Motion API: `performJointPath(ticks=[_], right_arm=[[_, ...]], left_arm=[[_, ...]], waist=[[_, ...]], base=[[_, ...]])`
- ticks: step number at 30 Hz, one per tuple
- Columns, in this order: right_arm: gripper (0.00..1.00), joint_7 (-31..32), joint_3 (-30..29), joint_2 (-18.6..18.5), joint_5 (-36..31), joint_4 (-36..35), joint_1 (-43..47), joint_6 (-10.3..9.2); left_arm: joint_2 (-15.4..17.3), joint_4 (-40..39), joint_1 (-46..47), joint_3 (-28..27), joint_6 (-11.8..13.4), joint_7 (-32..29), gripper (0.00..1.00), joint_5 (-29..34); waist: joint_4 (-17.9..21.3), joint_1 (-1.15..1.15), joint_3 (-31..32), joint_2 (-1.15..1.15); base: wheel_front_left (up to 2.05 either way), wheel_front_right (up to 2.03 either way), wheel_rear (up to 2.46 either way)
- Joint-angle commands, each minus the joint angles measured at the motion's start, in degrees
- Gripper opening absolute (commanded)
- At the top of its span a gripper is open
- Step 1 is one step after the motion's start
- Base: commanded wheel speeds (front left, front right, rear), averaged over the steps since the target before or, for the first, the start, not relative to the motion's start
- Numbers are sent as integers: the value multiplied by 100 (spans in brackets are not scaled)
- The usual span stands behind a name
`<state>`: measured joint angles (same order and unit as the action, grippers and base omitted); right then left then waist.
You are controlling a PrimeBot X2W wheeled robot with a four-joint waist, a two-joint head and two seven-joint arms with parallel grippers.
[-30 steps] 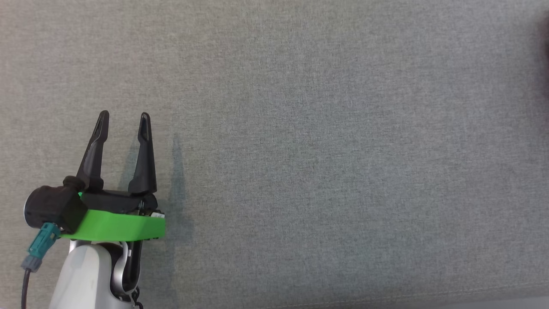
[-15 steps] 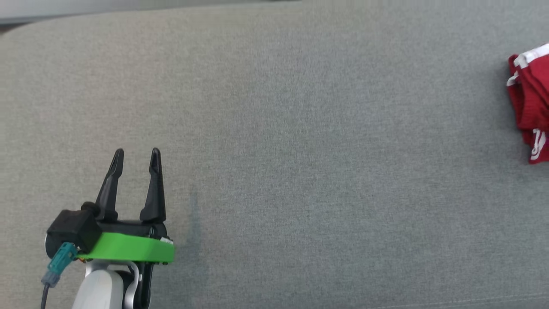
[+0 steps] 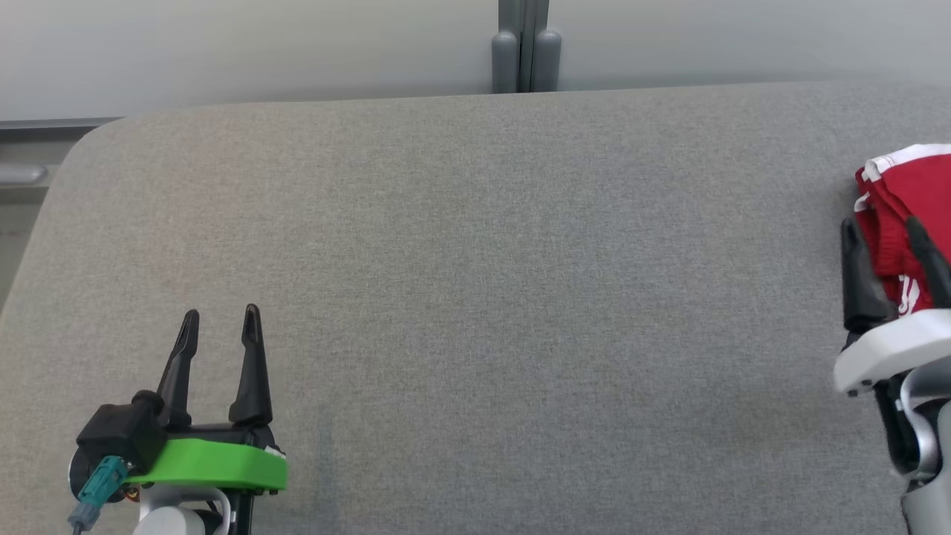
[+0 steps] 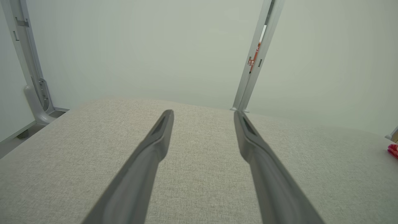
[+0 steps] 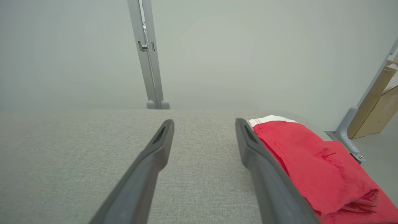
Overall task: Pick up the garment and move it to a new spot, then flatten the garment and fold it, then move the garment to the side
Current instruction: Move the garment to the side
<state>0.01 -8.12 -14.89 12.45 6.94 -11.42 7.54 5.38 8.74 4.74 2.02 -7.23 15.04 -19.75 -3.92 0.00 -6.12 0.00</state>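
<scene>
Nearest, the left gripper (image 3: 221,310) hovers empty with its jaws apart. The right gripper (image 3: 879,223), equally spread, hangs by the near end of the bunched red garment (image 3: 910,182) at the tabletop's (image 3: 475,260) right edge. It should shift right and pinch a thick fold. The garment's long axis seems to run near-to-far, with the white band farthest.

Bright, even light; sharp frames, faint shadows.

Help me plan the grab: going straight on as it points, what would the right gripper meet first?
Probably the pale panel beyond the table; the crumpled red garment with white trim lies lower, off to the right gripper's right. Depth unclear.
</scene>
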Motion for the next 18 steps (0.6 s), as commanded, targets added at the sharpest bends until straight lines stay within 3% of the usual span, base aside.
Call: performJointPath(ticks=[1, 8, 18], right_arm=[[100, -133, 3, 114, -37, -94, 164, -11], [100, -689, 147, 549, -481, -462, 587, -12], [100, -1000, 164, 772, -1046, -196, 1038, -12]], left_arm=[[-13, 17, -87, -52, 21, 16, 100, 67], [-63, 88, -254, -307, 36, 16, 100, 96], [-125, 243, -454, -350, 11, 16, 100, 164]], waist=[[-74, 0, 138, 0], [-42, 0, 301, 0], [-34, 0, 486, 0]], base=[[0, 0, 0], [0, 0, 0], [0, 0, 0]])
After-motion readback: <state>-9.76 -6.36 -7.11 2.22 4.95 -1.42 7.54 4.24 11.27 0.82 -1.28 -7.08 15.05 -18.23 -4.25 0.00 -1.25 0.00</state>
